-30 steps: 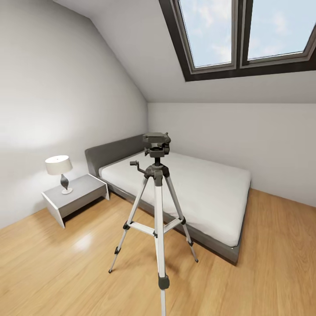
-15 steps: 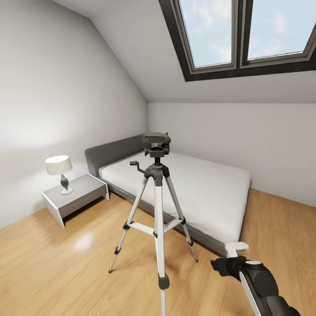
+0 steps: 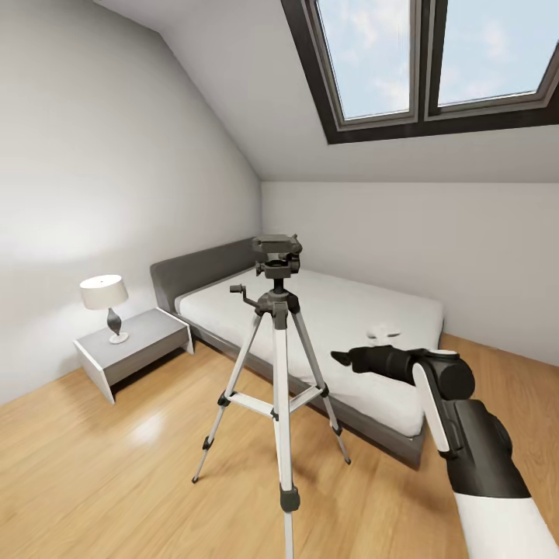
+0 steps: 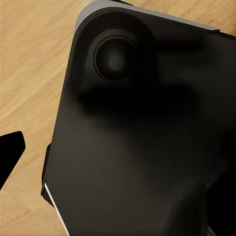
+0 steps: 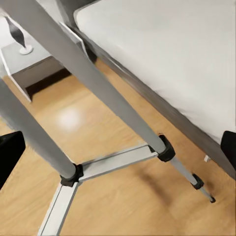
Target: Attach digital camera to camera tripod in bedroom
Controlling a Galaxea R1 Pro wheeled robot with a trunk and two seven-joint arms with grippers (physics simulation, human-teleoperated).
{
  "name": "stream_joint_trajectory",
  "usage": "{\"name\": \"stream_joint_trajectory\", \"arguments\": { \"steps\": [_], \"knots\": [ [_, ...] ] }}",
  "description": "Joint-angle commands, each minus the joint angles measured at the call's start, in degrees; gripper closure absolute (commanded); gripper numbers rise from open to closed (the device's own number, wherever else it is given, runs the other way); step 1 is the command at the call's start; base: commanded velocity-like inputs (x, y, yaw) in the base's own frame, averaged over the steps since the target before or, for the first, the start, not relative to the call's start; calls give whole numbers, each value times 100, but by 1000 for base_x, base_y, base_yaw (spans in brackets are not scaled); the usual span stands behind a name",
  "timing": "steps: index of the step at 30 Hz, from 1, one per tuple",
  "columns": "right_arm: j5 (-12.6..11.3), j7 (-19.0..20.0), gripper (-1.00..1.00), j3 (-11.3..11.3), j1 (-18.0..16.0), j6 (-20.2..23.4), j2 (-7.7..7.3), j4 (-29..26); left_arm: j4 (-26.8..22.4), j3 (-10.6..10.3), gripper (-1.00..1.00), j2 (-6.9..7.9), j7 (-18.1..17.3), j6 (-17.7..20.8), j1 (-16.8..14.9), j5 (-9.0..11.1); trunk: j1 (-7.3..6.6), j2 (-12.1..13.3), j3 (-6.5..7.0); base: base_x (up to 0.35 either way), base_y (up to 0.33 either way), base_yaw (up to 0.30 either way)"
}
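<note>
camera tripod [image 3: 278, 365] stood on the plank floor before the bed [image 3: 341, 326], its head bare, while the right gripper [image 3: 341, 358], its opening impossible to judge, hung beside it; digital camera unseen; reaching on to the tripod with the right gripper seemed the next move.

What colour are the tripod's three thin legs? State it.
Silver, with black joints and feet, on the tall metal tripod; head view shows it best.

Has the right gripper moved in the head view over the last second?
Yes. The right gripper entered from the lower right and has risen up and leftward toward the camera tripod, now level with the bed edge.
</note>
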Motion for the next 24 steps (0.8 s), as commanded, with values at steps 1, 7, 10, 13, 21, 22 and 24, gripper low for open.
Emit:
{"name": "stream_joint_trajectory", "arguments": {
  "steps": [1,7,10,13,21,22,24],
  "knots": [
    [-21,68,-100,2,-52,28,0,-4,-7,3,-100,-1,-1,-10,2,27,0,-3,-5,0,0,0],
    [-64,258,-100,44,-188,28,48,-4,-7,-3,-100,-1,-1,-10,2,27,0,-3,-5,0,0,0],
    [-81,312,-100,217,-227,28,182,-4,-11,-1,-100,-1,-1,-10,2,27,0,-3,-5,0,0,0],
    [-87,321,-100,314,-232,28,213,-4,-11,1,-100,-1,-1,-10,2,27,0,-3,-5,0,0,0],
    [-94,329,-100,717,-236,28,288,-4,-7,3,-100,-1,2,-10,2,27,0,-3,-5,0,0,0],
    [-96,330,-100,835,-237,28,344,-7,-7,3,-100,-1,2,-10,2,27,0,-3,-5,0,0,0],
    [-99,330,-100,884,-237,28,381,-6,-7,3,-100,-1,3,-10,2,27,0,-3,-5,0,0,0]
  ]
}}
